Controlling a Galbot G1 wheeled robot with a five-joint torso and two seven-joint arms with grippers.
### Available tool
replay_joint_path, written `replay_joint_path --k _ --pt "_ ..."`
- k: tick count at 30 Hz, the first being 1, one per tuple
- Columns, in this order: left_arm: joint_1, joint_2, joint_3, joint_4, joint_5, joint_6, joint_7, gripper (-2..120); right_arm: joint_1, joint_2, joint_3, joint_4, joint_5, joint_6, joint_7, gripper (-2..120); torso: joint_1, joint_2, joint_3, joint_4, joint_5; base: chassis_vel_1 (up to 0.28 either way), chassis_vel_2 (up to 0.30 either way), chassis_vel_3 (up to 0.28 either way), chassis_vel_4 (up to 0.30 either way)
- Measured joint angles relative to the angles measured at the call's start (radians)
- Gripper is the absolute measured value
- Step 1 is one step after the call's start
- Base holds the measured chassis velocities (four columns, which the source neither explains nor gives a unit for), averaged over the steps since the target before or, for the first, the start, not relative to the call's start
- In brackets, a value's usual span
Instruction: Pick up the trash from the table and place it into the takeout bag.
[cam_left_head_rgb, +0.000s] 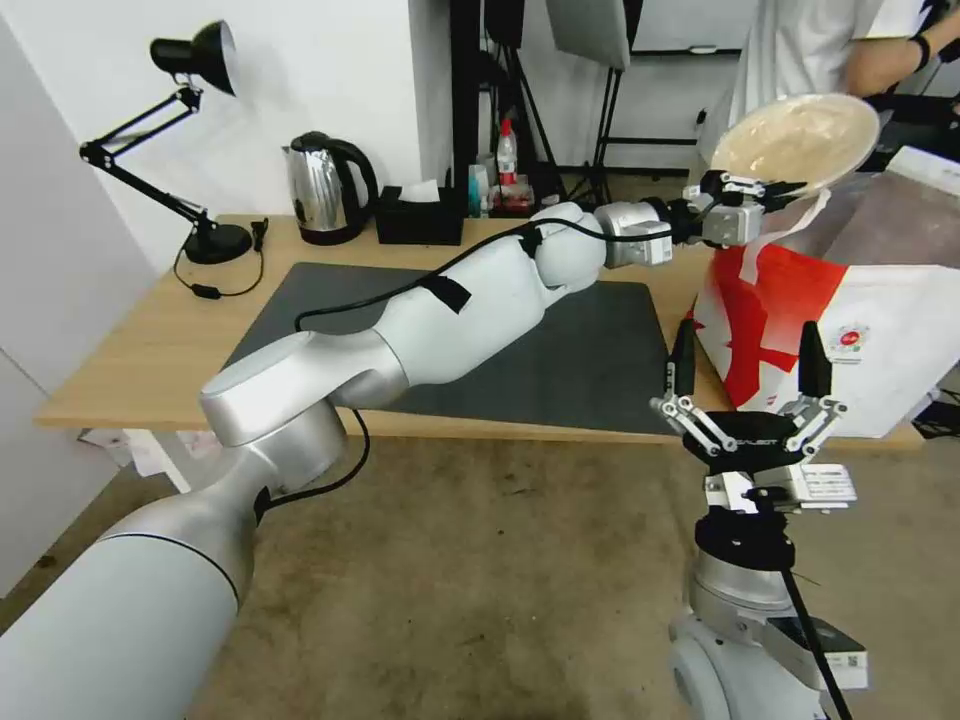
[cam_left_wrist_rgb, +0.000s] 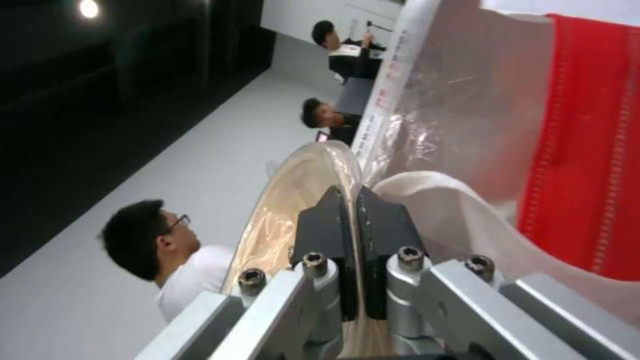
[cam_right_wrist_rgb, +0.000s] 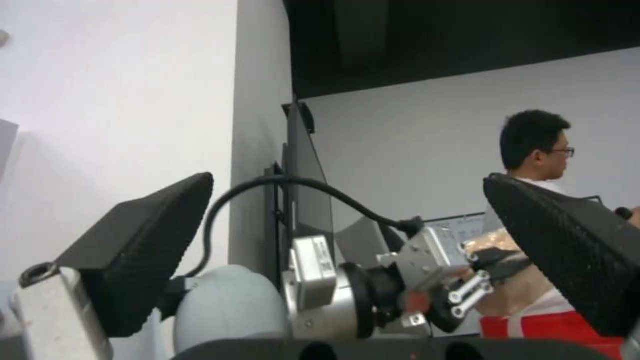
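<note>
Left gripper (cam_left_head_rgb: 775, 187) pinches beige paper-pulp bowl (cam_left_head_rgb: 800, 140) rim above takeout bag (cam_left_head_rgb: 860, 330); right gripper (cam_left_head_rgb: 745, 365) spread wide, idle near table (cam_left_head_rgb: 150, 350) edge.

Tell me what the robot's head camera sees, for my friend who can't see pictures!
The robot's left hand holds a beige paper-pulp bowl by its rim, tilted, above the open top of the white and red takeout bag at the right end of the table. Its right hand waits open, pointing up, in front of the table's near edge. A kettle, tissue box and desk lamp stand at the back.

One beige bowl (cam_left_head_rgb: 797, 140), one takeout bag (cam_left_head_rgb: 860, 320), one kettle (cam_left_head_rgb: 322, 187), one lamp (cam_left_head_rgb: 190, 140).
</note>
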Motion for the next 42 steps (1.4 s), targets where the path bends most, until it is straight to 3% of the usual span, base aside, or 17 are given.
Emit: replay_joint_path --k 8,18,25,29,42 --pt "-0.037 0.000 0.053 0.037 -0.030 -0.014 0.040 1 -0.004 -0.012 -0.015 -0.004 0.000 0.015 0.000 100 0.000 0.000 0.000 0.0000 0.0000 0.000 0.000 0.000 0.000" --pt "-0.040 0.000 0.078 0.043 -0.043 -0.015 0.034 1 -0.004 -0.027 -0.015 -0.005 0.009 0.018 0.000 100 0.000 0.000 0.000 0.0000 0.0000 0.000 0.000 0.000 0.000" --pt "-0.042 0.001 0.081 0.040 -0.041 -0.015 0.023 21 -0.004 -0.029 -0.016 -0.005 0.012 0.018 0.000 100 0.000 0.000 0.000 0.0000 0.0000 0.000 0.000 0.000 0.000" --pt "-0.049 0.001 0.083 0.040 -0.037 -0.017 0.025 40 0.002 -0.029 -0.016 -0.005 0.014 0.018 0.000 100 0.000 0.000 0.000 0.0001 0.0000 0.000 0.000 0.000 0.000" --pt "-0.064 0.001 0.085 0.039 -0.025 -0.035 0.035 84 0.008 -0.023 -0.027 -0.007 0.015 0.015 -0.002 100 0.000 0.000 0.000 0.0000 0.0000 0.000 0.000 0.000 0.000"
